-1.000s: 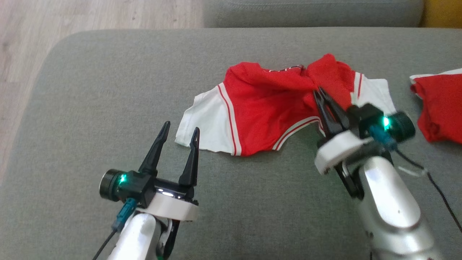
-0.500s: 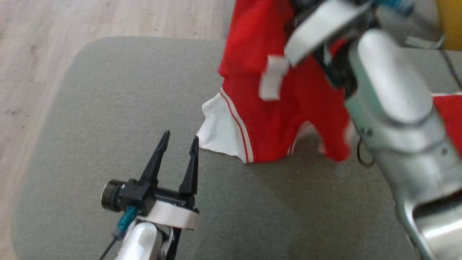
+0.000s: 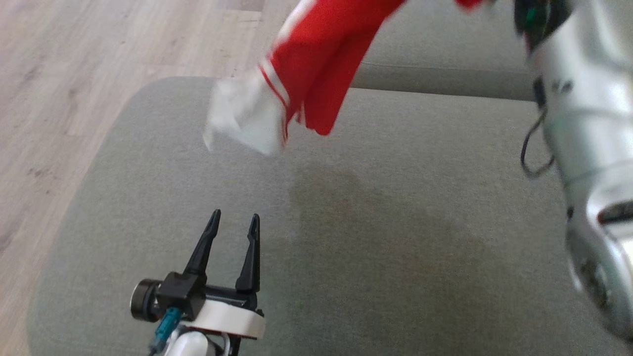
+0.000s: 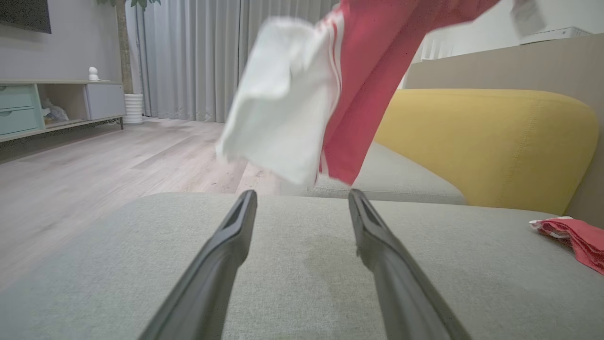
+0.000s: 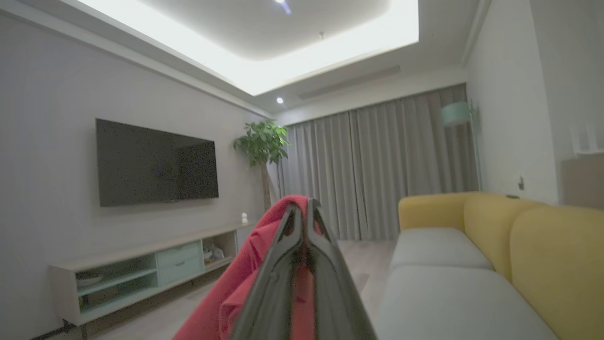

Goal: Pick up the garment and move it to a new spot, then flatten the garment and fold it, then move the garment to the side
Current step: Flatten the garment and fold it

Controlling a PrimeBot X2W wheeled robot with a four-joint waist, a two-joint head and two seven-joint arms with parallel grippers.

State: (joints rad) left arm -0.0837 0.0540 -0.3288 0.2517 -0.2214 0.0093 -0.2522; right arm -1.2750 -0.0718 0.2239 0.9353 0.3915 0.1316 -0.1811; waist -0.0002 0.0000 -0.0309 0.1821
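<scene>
Nearest, low over the grey sofa cushion [image 3: 395, 232]: left gripper [image 3: 235, 215], fingers spread wide, nothing between them. Beyond and higher, clear of the cushion: red-and-white shirt [image 3: 316, 64], hanging blurred from the right gripper [image 5: 302, 204], fingers pinched tight on a red fold. Off to the right on the cushion, another red garment [image 4: 578, 236]; behind, yellow backrest [image 4: 486, 141].

No words, numbers or signs can be read here; the red and white garment [image 3: 316, 64] is too blurry to show any print
</scene>
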